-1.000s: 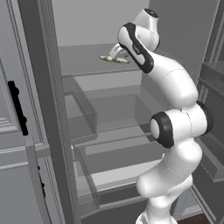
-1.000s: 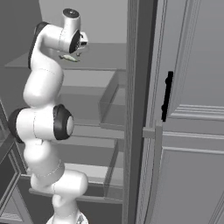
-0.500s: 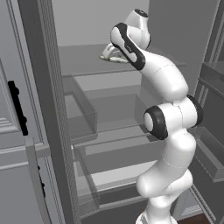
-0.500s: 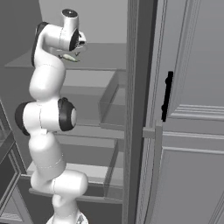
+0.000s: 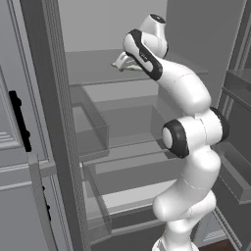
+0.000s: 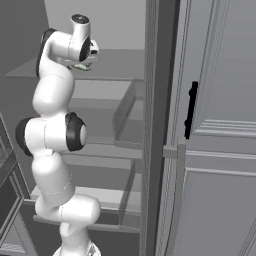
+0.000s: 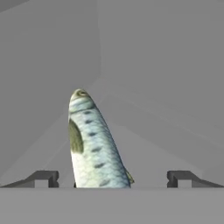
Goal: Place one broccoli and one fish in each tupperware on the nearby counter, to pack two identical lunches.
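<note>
A: What changed from a second earlier?
B: You reached deeper onto the top fridge shelf (image 5: 93,68); elbow swung left.
A: Hand (image 7: 113,178)?
B: Fingers spread wide, either side of the fish (image 7: 92,144), not pinching it. The fish lay on that shelf, same spot.

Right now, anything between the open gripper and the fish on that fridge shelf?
Nothing visible. In the hand view the fish lies on the shelf between the two fingertips of the gripper, jaws wide open on either side, with no other item in the gap.
</note>
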